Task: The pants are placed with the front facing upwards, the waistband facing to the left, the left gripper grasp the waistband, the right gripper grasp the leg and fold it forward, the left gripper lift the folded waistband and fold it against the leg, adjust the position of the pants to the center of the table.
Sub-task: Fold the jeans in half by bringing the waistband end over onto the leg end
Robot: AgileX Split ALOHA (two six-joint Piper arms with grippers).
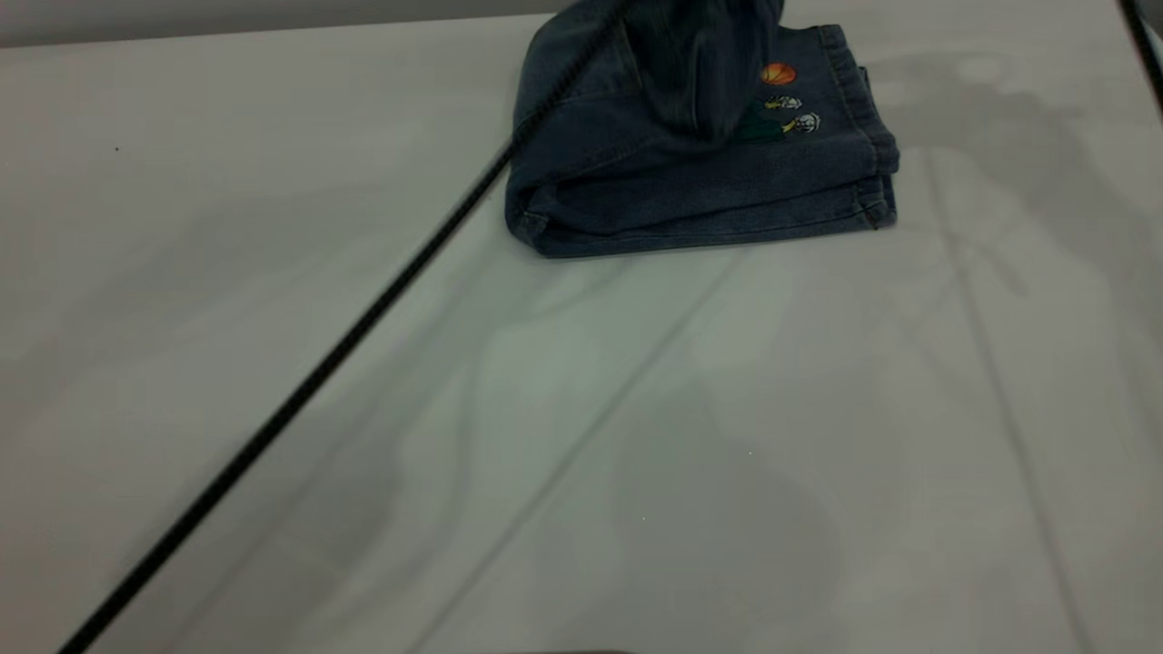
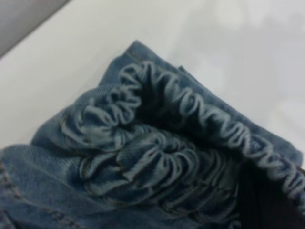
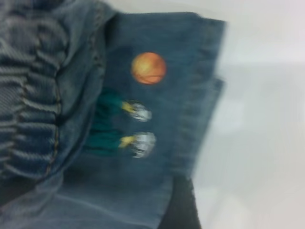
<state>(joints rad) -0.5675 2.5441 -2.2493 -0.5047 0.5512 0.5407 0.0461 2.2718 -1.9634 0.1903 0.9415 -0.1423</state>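
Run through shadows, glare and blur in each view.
Exterior view: soft grey shadows cross the pale grey table; the folded blue denim pants are sharp but cut off at the top. Left wrist view: the ruffled denim waistband is soft-focused; glare washes out the table. Right wrist view: the orange basketball print is blurred.

- In the exterior view we look down at a slant across the table (image 1: 273,272) from its near edge; the pants (image 1: 690,163) lie far off, cut by the upper frame edge
- The left wrist view sits very close above the waistband (image 2: 190,138)
- The right wrist view sits close over the basketball print (image 3: 148,67)
- We find this print (image 1: 778,74) in the exterior view too
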